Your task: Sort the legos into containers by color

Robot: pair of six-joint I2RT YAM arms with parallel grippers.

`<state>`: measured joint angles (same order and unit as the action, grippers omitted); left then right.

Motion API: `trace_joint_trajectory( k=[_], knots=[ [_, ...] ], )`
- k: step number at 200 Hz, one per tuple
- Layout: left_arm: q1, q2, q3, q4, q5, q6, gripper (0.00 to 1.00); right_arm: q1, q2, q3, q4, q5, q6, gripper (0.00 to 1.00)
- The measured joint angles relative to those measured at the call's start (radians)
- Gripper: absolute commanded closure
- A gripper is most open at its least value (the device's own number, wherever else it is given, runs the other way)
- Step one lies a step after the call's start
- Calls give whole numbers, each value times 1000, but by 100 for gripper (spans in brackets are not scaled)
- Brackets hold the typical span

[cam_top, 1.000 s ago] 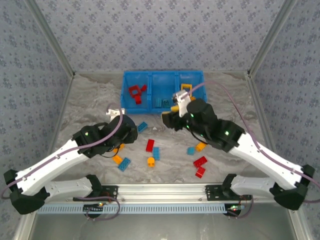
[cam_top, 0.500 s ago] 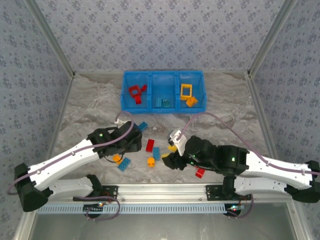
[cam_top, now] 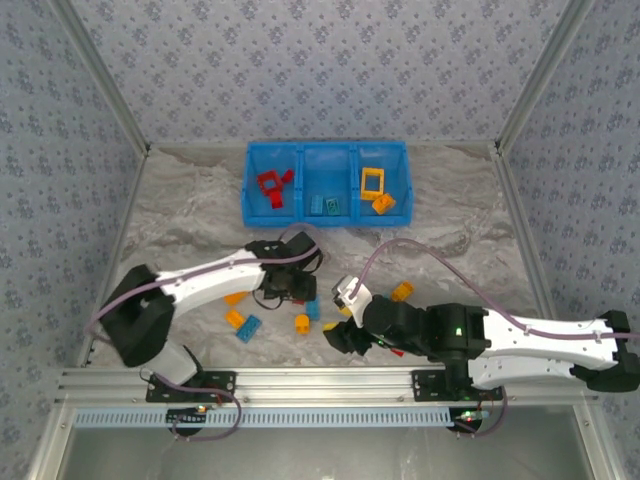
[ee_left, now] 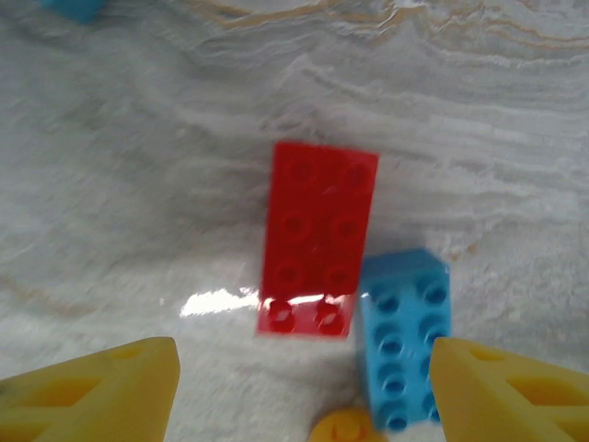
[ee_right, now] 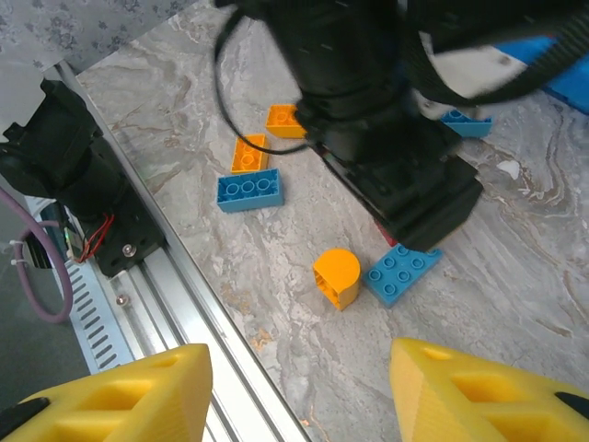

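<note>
- At the left of the grey marbled counter [cam_top: 180,220], a flat orange plastic brick [cam_top: 233,319] and a light blue plastic brick [cam_top: 249,326] lie just beside each other.
- Left claw [ee_left: 299,396]: yellow fingers [ee_left: 92,391] spread, nothing gripped. It hangs above a red rectangular plastic brick [ee_left: 319,230] lying flat on the counter.
- A second light blue brick [ee_left: 405,336] lies just beside the right side of the red rectangular plastic brick. An orange plastic cylinder [ee_right: 336,276] stands next to it.
- Bright blue plastic tray [cam_top: 325,147], far centre:
  - The left compartment holds red bricks [cam_top: 270,188].
  - The middle compartment holds blue bricks [cam_top: 323,204].
  - The right compartment holds a yellow hollow frame [cam_top: 373,181] and a small orange brick [cam_top: 383,203].
- Right claw [ee_right: 299,396]: fingers spread, empty, above the counter near the aluminium rail [ee_right: 184,304].
- A loose orange brick [cam_top: 402,291] lies on the counter right of centre.
</note>
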<state>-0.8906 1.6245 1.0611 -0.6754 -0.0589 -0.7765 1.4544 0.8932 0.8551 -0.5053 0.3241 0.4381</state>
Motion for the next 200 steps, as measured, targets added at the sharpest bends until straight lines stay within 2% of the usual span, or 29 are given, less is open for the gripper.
trace_joint_trajectory(
  k=[26, 69, 93, 124, 158, 200],
  knots=[
    [9, 105, 78, 12, 0, 34, 28, 24, -3, -9, 2, 46, 5, 39],
    [9, 165, 147, -4, -55, 59, 30, 30, -3, -15, 17, 83, 15, 39],
    [19, 196, 150, -3, -64, 68, 41, 30, -2, -17, 21, 86, 19, 39],
    [41, 245, 150, -2, -61, 72, 47, 31, -2, -19, 24, 91, 21, 39],
    [47, 248, 150, 6, -58, 82, 73, 30, -2, -24, 24, 93, 30, 39],
    [47, 237, 150, 2, -73, 77, 73, 29, -2, -26, 26, 109, 38, 39]
  ],
)
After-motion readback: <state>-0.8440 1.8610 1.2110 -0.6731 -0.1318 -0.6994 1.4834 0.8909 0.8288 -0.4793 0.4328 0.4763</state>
